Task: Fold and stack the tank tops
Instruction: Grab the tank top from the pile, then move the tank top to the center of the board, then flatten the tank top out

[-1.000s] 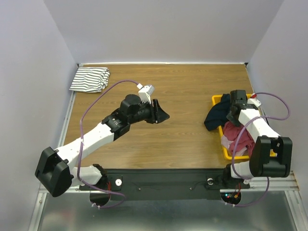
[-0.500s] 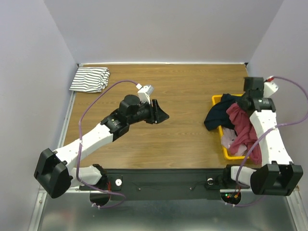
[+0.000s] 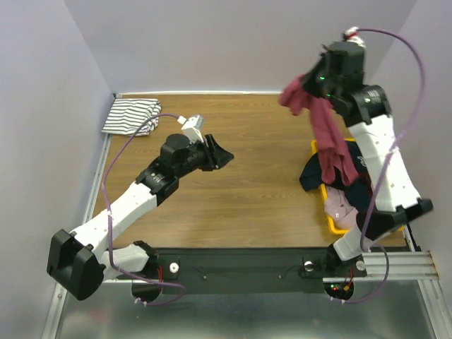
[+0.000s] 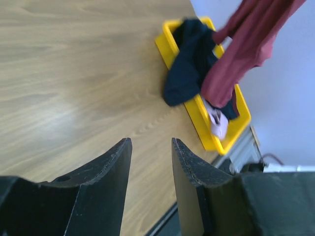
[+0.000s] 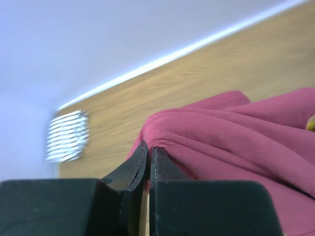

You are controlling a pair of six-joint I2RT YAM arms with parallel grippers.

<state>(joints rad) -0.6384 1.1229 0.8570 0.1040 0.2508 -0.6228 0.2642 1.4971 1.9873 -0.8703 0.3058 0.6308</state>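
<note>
- Underneath, the wooden table [image 3: 261, 134] carried a yellow bin [image 4: 166, 43] of clothes at its right edge.
- The dark red tank top [image 3: 328, 134] hung above that bin, pinched in the closed right gripper [image 3: 308, 86], raised high.
- The striped tank top [image 3: 131, 116] lay folded in the far-left corner.
- The left gripper [image 3: 217, 153] hovered mid-table, jaws parted, empty.

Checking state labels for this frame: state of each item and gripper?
striped tank top: folded, far left corner of table
dark red tank top: unfolded, hanging from right gripper
yellow bin: holds clothes
navy garment: crumpled, draped over yellow bin's rim
right gripper: shut on dark red tank top
left gripper: open, empty
</note>
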